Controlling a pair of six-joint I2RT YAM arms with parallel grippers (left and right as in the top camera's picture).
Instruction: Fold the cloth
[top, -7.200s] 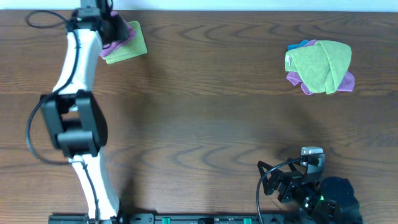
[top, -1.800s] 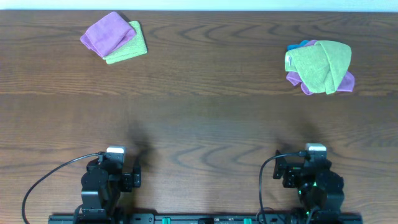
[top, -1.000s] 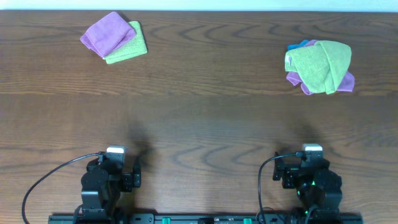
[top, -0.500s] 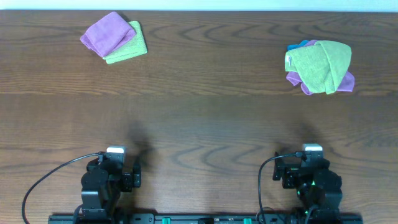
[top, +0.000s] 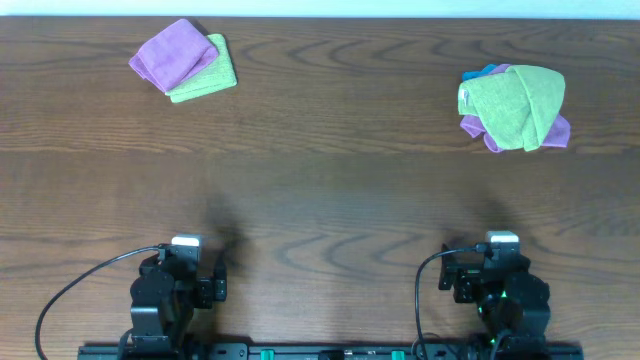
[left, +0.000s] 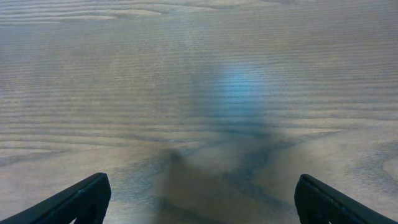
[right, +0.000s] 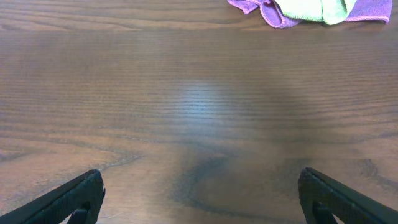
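Observation:
The cloth (top: 170, 55), lilac-purple, lies folded at the far left of the table, resting partly on a folded lime-green towel (top: 207, 72). Nothing touches it. My left gripper (top: 188, 272) sits drawn back at the front left, far from the cloth. In the left wrist view it (left: 200, 198) is open, with only bare wood between its dark fingertips (left: 90, 194). My right gripper (top: 498, 272) rests at the front right. It (right: 200, 194) is open too and holds nothing.
A bunched pile of cloths (top: 515, 105) lies at the far right, lime green on top with purple and blue beneath. Its near edge (right: 305, 11) shows at the top of the right wrist view. Black cables trail by both arm bases along the table's front edge (top: 320, 352).
Some seconds ago my left arm reached over the far-left stack; it has since drawn back to the front edge, leaving the purple cloth there. Nothing has moved in the last second.

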